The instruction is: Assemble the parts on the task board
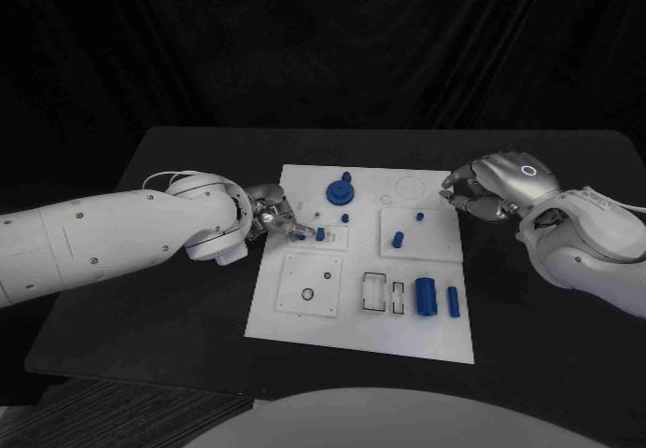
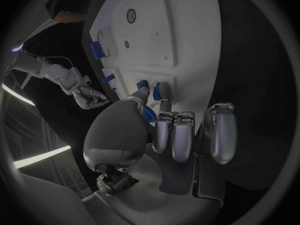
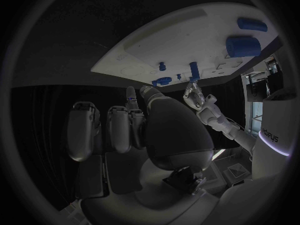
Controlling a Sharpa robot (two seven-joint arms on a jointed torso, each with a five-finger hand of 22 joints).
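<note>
The white task board lies mid-table. My left hand reaches over its left edge, thumb and fingertips opening around a small blue part set in the board, beside another small blue part. A round blue part stands near the far edge. Two blue pegs stand on the right inset, and a thick blue cylinder and a thinner one lie at the near right. My right hand hovers at the board's far right corner, fingers loosely bent, holding nothing.
The board carries a square inset plate with a small ring hole at its near left and empty rectangular slots beside the cylinders. Black table surrounds the board. In the right wrist view the board lies beyond the fingers.
</note>
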